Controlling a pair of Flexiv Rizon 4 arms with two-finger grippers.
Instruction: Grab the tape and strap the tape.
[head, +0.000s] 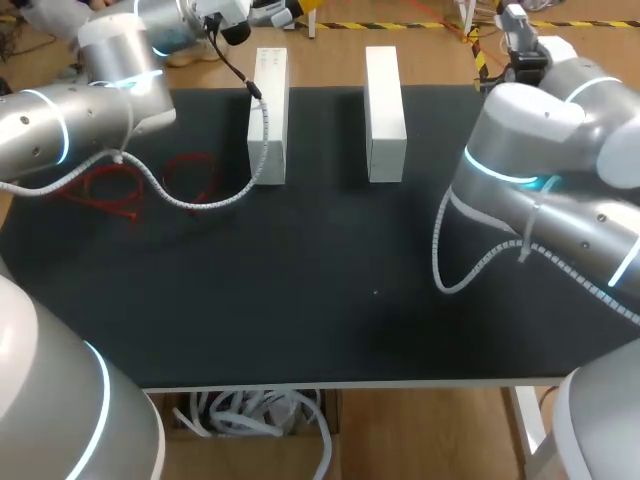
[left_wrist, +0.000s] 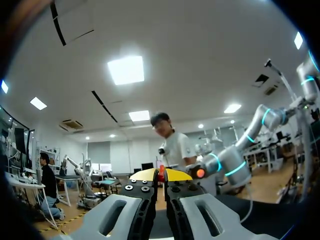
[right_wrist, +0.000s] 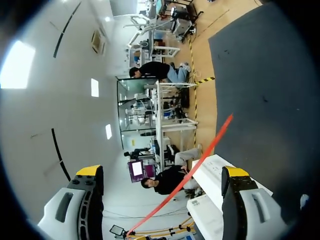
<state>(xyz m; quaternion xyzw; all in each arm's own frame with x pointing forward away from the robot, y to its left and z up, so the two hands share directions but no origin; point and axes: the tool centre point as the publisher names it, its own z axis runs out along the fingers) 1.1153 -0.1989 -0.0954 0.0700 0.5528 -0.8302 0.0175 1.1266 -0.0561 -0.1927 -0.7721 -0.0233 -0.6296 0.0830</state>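
Left wrist view: the left gripper (left_wrist: 161, 176) pinches the red tape (left_wrist: 161, 171), likely holding it out for the wide-open, empty right gripper (right_wrist: 162, 171).

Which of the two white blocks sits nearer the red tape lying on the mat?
The left white block, crossed by the coiled cable; the red tape lies on its far side from the right white block.

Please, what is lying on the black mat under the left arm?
Loops of red tape lie on the black mat there. The left arm and its white coiled cable cover parts of them, so their full run cannot be seen.
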